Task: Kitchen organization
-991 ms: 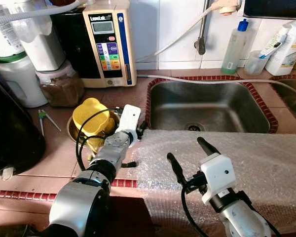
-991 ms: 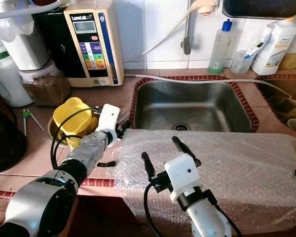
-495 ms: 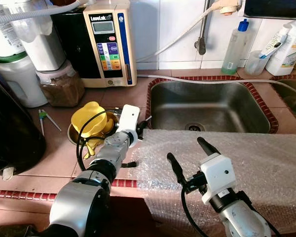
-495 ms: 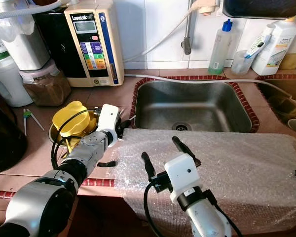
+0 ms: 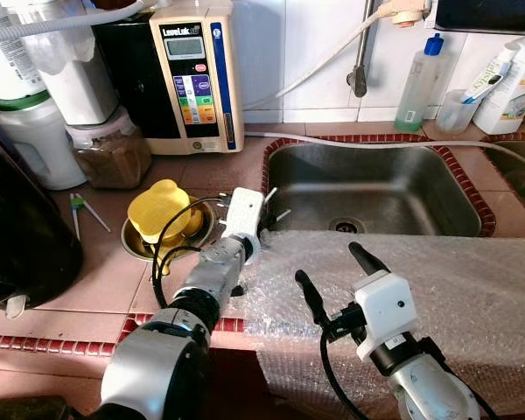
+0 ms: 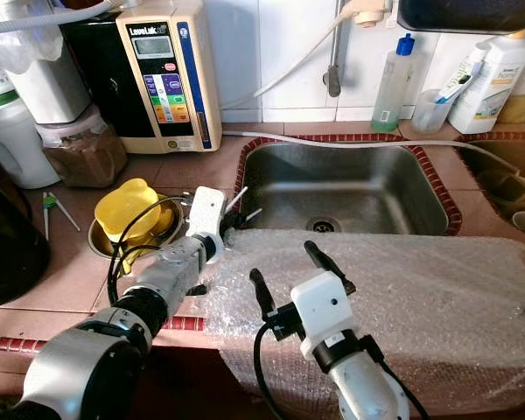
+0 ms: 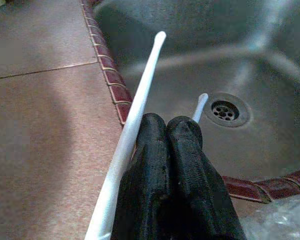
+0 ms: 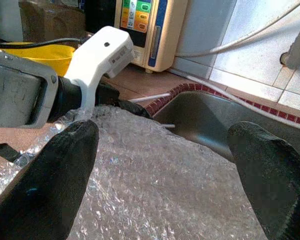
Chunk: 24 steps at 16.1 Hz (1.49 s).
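The left claw is pinched shut on a pair of white chopsticks whose long axis runs straight ahead over the sink rim, while the right claw, spread wide and empty, hovers over the bubble wrap nearby.

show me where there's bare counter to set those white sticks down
Free: the tile strip between the steel bowl with the yellow lid and the sink rim, and the tile in front of the bowl toward the counter edge. Crowded: the back left by the water ionizer and jars, and the bubble wrap beside the left gripper, which is clamped on the white sticks.
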{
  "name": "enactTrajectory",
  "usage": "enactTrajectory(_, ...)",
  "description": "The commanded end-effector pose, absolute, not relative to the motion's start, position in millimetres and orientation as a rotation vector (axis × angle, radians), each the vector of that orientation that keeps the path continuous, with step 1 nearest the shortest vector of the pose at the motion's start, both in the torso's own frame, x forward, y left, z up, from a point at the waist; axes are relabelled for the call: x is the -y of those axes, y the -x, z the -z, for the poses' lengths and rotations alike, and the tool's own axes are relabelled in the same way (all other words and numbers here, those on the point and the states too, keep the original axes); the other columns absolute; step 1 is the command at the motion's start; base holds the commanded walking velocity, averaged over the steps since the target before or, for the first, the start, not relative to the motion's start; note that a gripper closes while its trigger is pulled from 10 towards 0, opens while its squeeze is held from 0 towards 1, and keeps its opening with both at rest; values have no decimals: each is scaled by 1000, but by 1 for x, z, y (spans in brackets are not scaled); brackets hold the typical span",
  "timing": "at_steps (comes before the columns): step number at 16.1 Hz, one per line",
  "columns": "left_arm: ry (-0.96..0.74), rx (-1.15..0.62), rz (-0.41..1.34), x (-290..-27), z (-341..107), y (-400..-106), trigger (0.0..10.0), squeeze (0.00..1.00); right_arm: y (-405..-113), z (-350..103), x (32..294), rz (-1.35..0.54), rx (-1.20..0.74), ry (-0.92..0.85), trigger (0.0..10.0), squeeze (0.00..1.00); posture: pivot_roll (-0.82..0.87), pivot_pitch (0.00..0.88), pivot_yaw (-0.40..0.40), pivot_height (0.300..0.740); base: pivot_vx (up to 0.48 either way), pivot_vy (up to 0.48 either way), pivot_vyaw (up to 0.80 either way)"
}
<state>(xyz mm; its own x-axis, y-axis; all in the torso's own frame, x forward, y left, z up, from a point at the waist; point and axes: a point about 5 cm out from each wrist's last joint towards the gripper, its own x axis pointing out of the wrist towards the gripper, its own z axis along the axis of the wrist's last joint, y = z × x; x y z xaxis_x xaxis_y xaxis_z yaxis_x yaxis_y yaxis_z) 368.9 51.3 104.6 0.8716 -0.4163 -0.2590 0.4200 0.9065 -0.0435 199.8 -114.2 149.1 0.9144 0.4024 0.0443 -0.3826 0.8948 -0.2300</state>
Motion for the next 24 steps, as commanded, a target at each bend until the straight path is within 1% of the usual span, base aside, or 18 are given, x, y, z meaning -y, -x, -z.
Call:
enactTrajectory(1,-11,-314,458,-50,-92,-362,0,0,-200,-150,112,-407,94,214,10000,0,-43,21,79,740,0,0,0)
enactTrajectory(4,6,-276,477,-45,-98,-363,0,0,-202,-150,111,-408,96,211,10000,0,-38,18,82,740,0,0,0)
enactTrajectory(5,38,-215,477,-43,-107,-365,0,0,-202,-150,111,-407,97,211,10000,0,-37,17,82,740,0,0,0)
enactTrajectory(6,40,-199,477,-42,-109,-366,0,0,-202,-150,111,-407,98,211,10000,0,-37,16,82,740,0,0,0)
enactTrajectory(7,48,-129,466,-42,-119,-369,0,0,-203,-150,111,-406,100,211,10000,0,-36,15,83,740,0,0,0)
enactTrajectory(10,72,-15,460,-42,-137,-374,0,0,-203,-150,111,-405,100,213,10000,0,-37,11,84,740,0,0,0)
enactTrajectory(12,34,33,487,-39,-143,-373,0,0,-203,-149,111,-406,100,215,10000,0,-37,8,82,740,0,0,0)
enactTrajectory(15,8,56,487,-40,-142,-372,0,0,-204,-149,112,-406,100,218,10000,0,-40,6,82,740,0,0,0)
enactTrajectory(17,-75,85,494,-41,-143,-372,10000,0,-203,-149,113,-404,100,219,10000,0,-39,5,82,740,0,0,0)
enactTrajectory(18,-109,117,531,-39,-145,-370,10000,0,-203,-149,112,-406,100,219,10000,0,-40,5,83,740,0,0,0)
enactTrajectory(19,-169,157,588,-33,-146,-366,10000,1000,-203,-149,112,-406,100,219,10000,0,-40,4,81,740,0,0,0)
enactTrajectory(21,-255,210,653,-26,-146,-360,10000,1000,-203,-149,113,-406,100,221,10000,0,-40,3,79,740,0,0,0)
enactTrajectory(24,-289,242,677,-23,-144,-355,10000,1000,-203,-150,113,-406,102,223,10000,0,-42,6,76,740,0,0,0)
